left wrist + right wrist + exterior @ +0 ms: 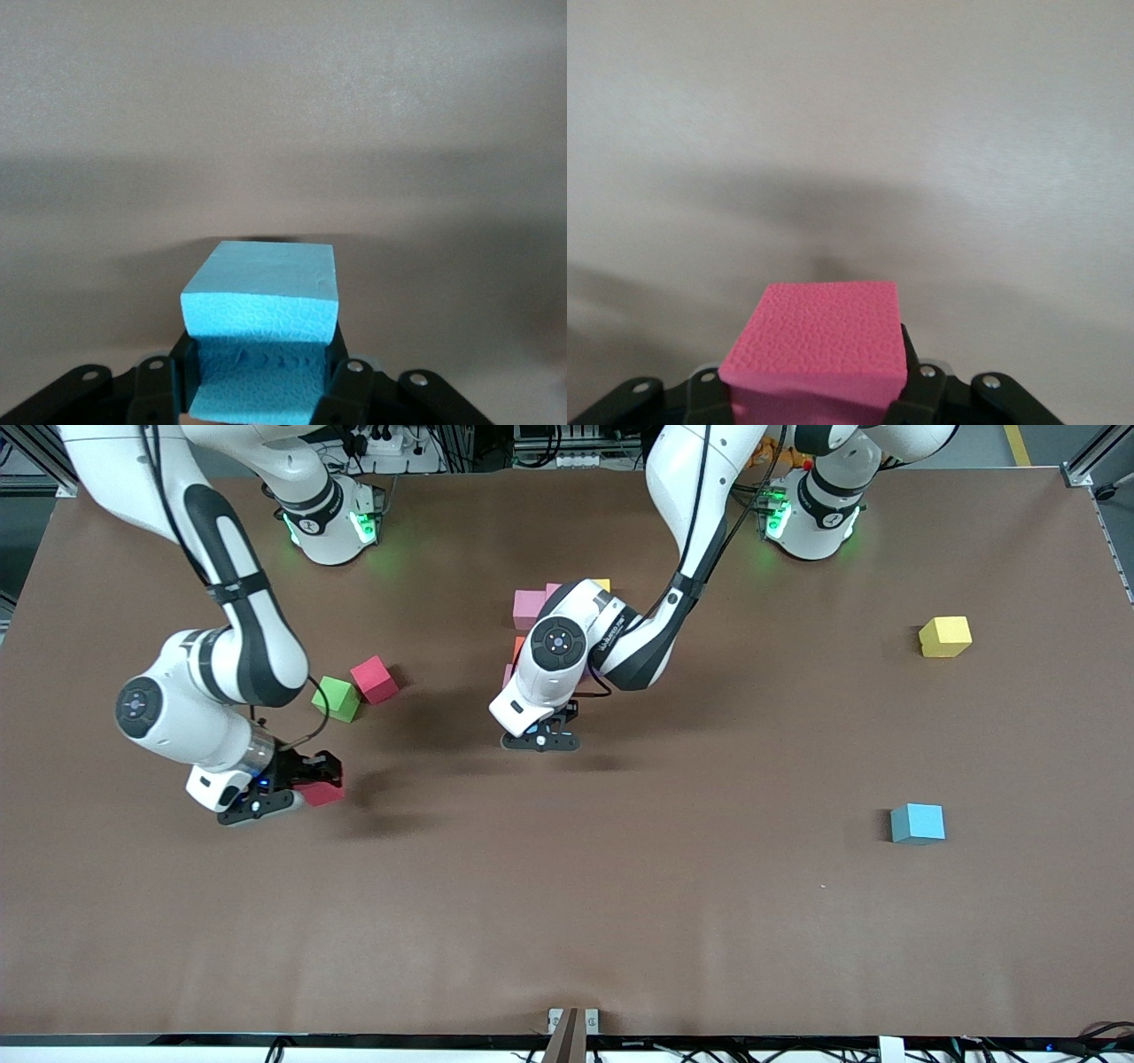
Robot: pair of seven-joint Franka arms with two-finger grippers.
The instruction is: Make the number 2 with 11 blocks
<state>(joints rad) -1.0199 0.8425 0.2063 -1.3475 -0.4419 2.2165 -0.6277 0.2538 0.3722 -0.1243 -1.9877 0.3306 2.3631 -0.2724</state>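
My left gripper (542,740) (257,379) is shut on a light blue block (261,288) and hangs low over the bare table beside a cluster of blocks. My left arm covers most of that cluster. A pink block (529,607), an orange edge (519,645) and a yellow corner (602,585) still show. My right gripper (308,784) (815,400) is shut on a pink block (322,792) (815,332) over bare table toward the right arm's end. A red block (374,679) lies beside a green cube (337,698). A yellow block (945,636) and another light blue block (918,823) lie toward the left arm's end.
The brown table (620,921) stretches wide in front of both grippers. The green cube touches the red block, just above my right gripper in the front view. A small bracket (572,1020) sits at the table edge nearest the front camera.
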